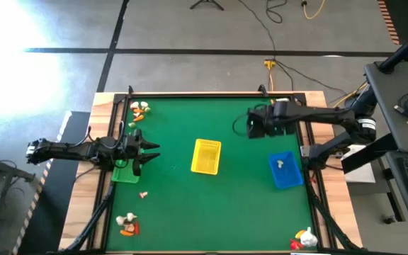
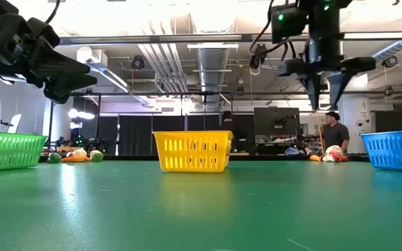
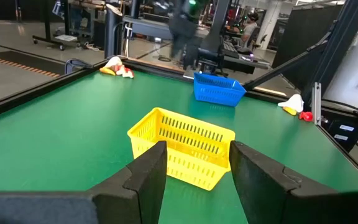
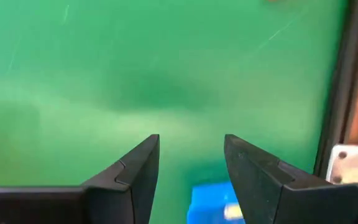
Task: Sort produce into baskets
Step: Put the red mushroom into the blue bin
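The green basket (image 1: 125, 173) stands at the table's left, the yellow basket (image 1: 206, 156) in the middle, and the blue basket (image 1: 285, 171) at the right with a white piece (image 1: 280, 163) in it. Small produce pieces lie in heaps at the far left (image 1: 140, 110), near left (image 1: 127, 224) and near right (image 1: 305, 239); one piece (image 1: 144, 194) lies alone. My left gripper (image 1: 151, 151) hovers open and empty over the green basket's right end, pointing at the yellow basket (image 3: 182, 146). My right gripper (image 2: 323, 89) hangs open and empty, pointing down, high above the table beside the blue basket (image 4: 213, 202).
A raised black rim (image 1: 211, 94) runs around the green table. Another produce heap (image 3: 117, 67) lies near the far right corner. Bare green surface lies between the baskets and in front of the yellow one (image 2: 190, 150). People stand in the room behind (image 2: 335, 132).
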{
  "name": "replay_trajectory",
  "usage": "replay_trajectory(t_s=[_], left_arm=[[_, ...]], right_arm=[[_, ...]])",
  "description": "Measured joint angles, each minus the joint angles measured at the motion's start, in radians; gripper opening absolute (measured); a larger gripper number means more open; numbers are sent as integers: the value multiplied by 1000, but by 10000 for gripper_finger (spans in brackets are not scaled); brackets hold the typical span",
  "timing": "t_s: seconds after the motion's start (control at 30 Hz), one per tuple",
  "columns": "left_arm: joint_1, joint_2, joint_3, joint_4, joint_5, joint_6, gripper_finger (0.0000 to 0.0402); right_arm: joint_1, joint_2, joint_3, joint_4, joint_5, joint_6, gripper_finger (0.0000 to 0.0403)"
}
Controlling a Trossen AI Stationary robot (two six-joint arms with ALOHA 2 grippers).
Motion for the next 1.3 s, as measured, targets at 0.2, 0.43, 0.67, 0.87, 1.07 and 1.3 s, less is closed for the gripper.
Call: replay_trajectory(t_s=[0.2, 0.43, 0.67, 0.87, 1.07, 1.3], left_arm=[[0, 0, 0, 0, 0, 0, 158], [0, 0, 0, 0, 0, 0, 158], [0, 0, 0, 0, 0, 0, 158], [0, 0, 0, 0, 0, 0, 158], [0, 0, 0, 0, 0, 0, 158], [0, 0, 0, 0, 0, 0, 158]], right_arm=[[-174, 1, -11, 13, 116, -42, 180], [-342, 2, -147, 252, 152, -55, 168], [-421, 22, -274, 473, 197, -19, 158], [-446, 89, -315, 514, 244, 39, 157], [-454, 161, -315, 549, 259, 17, 171], [-460, 252, -313, 563, 257, 5, 183]])
